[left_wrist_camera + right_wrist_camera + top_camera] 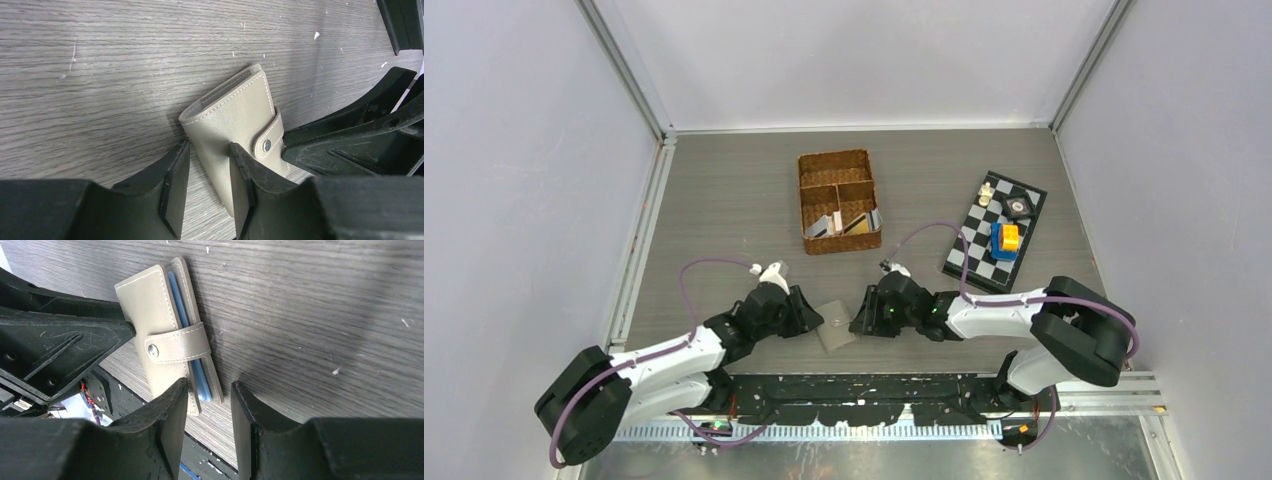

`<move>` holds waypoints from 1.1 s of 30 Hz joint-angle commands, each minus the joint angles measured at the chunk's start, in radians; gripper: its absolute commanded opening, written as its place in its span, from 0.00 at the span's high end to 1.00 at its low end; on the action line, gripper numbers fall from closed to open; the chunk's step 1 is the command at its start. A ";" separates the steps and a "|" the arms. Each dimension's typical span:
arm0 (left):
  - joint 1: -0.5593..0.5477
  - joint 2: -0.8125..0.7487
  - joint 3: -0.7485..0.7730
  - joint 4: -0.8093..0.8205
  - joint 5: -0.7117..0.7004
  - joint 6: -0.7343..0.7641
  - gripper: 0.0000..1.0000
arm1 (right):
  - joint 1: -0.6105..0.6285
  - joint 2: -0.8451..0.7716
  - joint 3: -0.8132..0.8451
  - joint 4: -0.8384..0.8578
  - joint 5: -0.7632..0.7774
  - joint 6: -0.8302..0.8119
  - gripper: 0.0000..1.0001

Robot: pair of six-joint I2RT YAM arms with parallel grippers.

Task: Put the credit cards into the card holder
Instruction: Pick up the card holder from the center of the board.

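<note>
We take this for a robotics lab test cell. Bare white panels in aluminium rails wall in a grey wood-grain table. Beyond the left claw and right claw stand odd props, a wicker basket and a chessboard; purple cables trail behind both claws toward a black base plate.

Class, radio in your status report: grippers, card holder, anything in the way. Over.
Left gripper straddles the card holder, grip unclear. Right gripper open at its opposite edge. Holder snapped shut; credit cards in basket. Nothing blocking.
</note>
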 commanded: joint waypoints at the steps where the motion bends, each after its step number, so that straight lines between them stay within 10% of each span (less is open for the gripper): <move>1: -0.004 -0.002 0.004 -0.073 -0.031 0.032 0.64 | 0.006 -0.035 -0.024 0.082 0.002 0.048 0.59; 33: -0.003 -0.074 -0.034 -0.099 -0.036 0.006 0.77 | 0.006 0.051 -0.069 0.284 -0.087 0.110 0.63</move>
